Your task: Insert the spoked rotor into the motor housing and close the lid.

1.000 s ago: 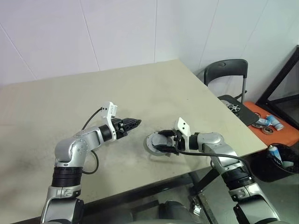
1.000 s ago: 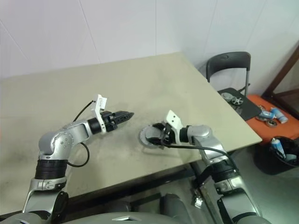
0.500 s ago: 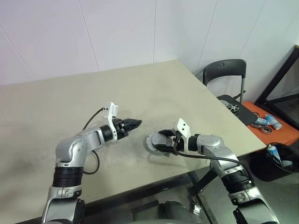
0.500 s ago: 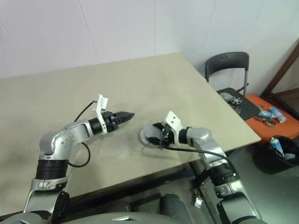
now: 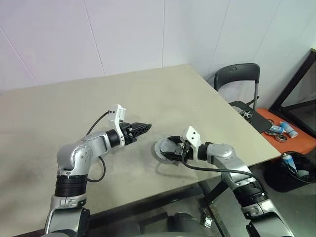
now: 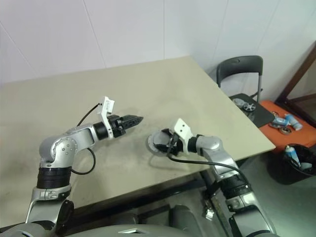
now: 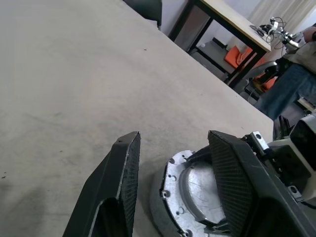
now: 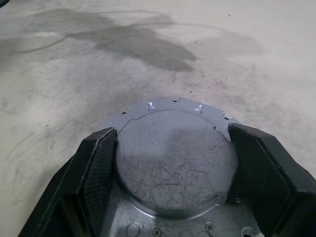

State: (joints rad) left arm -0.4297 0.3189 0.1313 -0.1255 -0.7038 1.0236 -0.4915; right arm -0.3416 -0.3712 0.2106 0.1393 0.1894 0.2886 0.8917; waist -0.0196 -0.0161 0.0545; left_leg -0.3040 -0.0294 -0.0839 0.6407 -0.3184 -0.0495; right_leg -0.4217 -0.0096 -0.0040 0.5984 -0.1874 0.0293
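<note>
The lid (image 8: 170,160) is lying flat on the motor housing, which is standing on the beige tabletop (image 5: 74,113), near its front edge. Its raised round middle is facing up, scratched and dull, with a flat rim around it showing small holes and notches.

The right claw (image 8: 170,148) is reaching in low from the right, and its two black fingers (image 8: 96,173) are standing wide, one on each side of the lid's raised middle, right up against it. Whether they are pressing on it cannot be told.

The left claw (image 5: 143,127) is hanging above the tabletop just to the left of the lid, pointing toward it and slightly down. Its fingers (image 7: 118,182) are standing apart with nothing between them, and the lid's rim shows through the gap in the left wrist view.

Off the tabletop's right side, a black chair (image 5: 239,79) is standing by the wall, and a spoked wheel (image 5: 245,113) is lying on its seat. More small parts are lying on an orange surface (image 5: 296,140) further right.
</note>
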